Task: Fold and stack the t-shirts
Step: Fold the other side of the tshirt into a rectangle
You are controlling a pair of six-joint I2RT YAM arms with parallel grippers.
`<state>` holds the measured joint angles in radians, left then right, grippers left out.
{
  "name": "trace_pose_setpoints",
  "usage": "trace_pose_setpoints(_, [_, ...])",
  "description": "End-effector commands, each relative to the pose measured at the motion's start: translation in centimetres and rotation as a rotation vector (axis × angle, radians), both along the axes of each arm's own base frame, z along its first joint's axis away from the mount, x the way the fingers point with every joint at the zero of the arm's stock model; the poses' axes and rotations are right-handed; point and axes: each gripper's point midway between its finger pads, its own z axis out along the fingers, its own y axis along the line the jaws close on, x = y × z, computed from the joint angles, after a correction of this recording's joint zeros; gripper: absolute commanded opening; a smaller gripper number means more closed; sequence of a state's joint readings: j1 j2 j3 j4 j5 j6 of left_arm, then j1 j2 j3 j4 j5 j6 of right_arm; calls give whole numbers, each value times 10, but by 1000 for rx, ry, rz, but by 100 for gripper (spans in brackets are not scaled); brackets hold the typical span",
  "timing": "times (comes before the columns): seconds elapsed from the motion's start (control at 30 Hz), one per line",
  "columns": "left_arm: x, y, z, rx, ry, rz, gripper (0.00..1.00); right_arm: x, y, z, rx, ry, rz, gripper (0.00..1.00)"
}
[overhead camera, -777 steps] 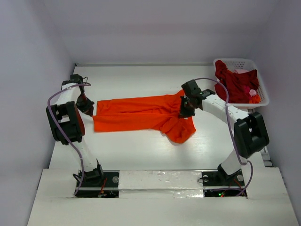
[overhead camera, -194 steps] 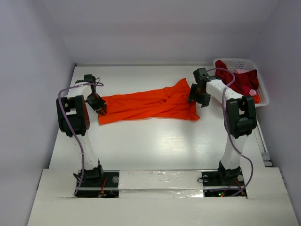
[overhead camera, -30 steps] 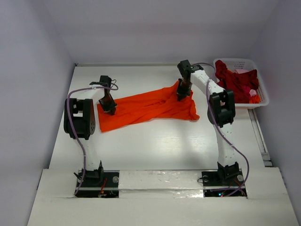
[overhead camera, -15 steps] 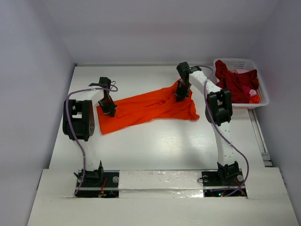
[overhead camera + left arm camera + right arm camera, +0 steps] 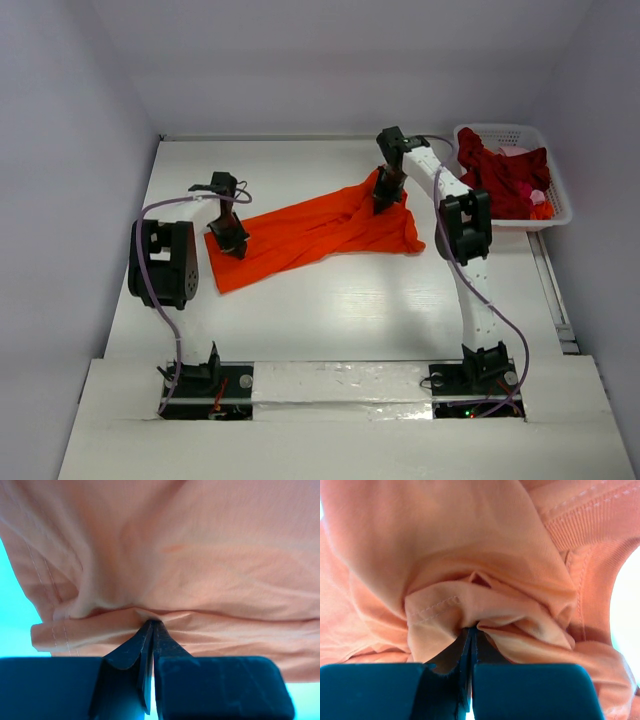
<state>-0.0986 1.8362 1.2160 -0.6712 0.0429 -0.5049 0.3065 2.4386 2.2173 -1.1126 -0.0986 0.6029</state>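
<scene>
- The orange t-shirt (image 5: 310,228) lies stretched across the middle of the table (image 5: 330,320). It slants from its lower end nearer the left edge up toward the far right.
- The left gripper (image 5: 237,246) sits over the shirt's left end. Its jaws are pressed together on a small fold of cloth beside the stitched hem.
- The right gripper (image 5: 383,205) stands at the shirt's far right end. It too is clamped tight, with a bunched ridge of orange fabric pinched between the tips.
- Between the two grippers the cloth runs in long, loose creases, and the right end falls in a rumpled flap.
- The dark red t-shirts (image 5: 505,175) are heaped in the basket (image 5: 500,128) at the far right corner, apart from both grippers.
</scene>
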Motion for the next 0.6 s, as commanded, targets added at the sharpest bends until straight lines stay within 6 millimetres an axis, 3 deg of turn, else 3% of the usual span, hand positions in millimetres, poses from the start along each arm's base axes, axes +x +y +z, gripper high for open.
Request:
trace_pose_setpoints(0.0, [-16, -5, 11, -21, 7, -17, 0, 5, -3, 2, 12, 7, -13, 0])
trace_pose_setpoints(0.27, [-37, -23, 9, -43, 26, -52, 0, 11, 1, 0, 25, 11, -12, 0])
trace_pose_setpoints(0.57, [-58, -30, 3, -49, 47, -56, 0, 16, 5, 1, 37, 4, -4, 0])
